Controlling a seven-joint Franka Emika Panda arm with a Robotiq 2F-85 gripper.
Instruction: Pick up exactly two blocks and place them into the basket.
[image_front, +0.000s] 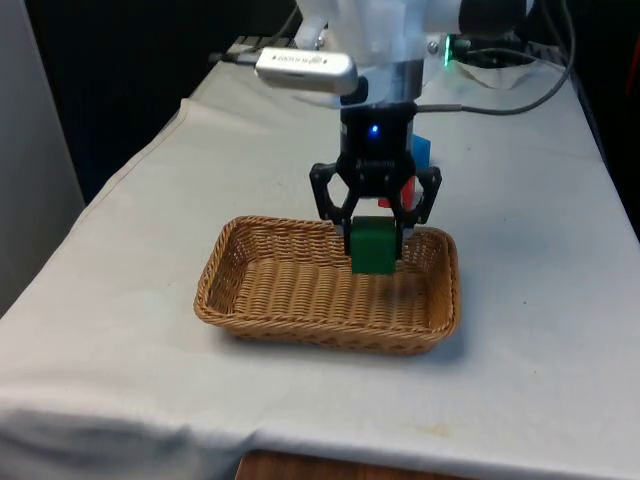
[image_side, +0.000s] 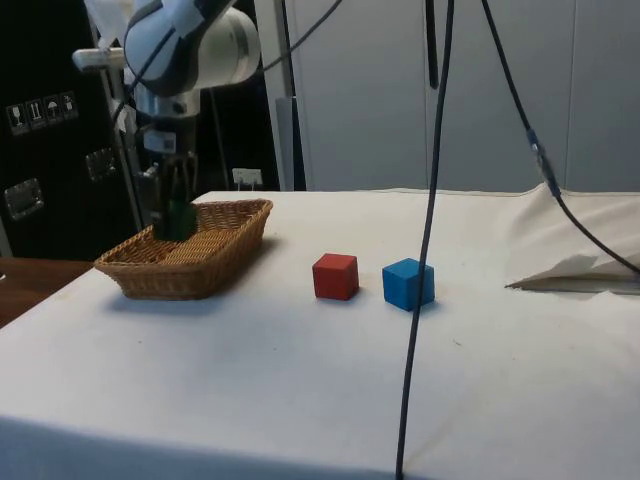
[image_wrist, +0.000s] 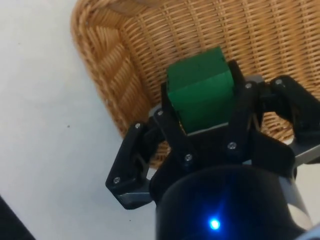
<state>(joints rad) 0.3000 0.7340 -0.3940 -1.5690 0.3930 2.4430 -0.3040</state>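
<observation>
- My gripper (image_front: 374, 236) pinches a green block (image_front: 373, 245) just above the wicker basket (image_front: 300, 300).
- I see a red block (image_side: 335, 276) and a blue block (image_side: 408, 283) beyond the basket.

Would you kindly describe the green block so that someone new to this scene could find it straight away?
Start at the wicker basket on the white cloth. Above its right end hangs the black hand, and the green block is the cube clamped between its fingers. The red block and blue block sit on the cloth outside the basket; this one alone is green and held.
</observation>
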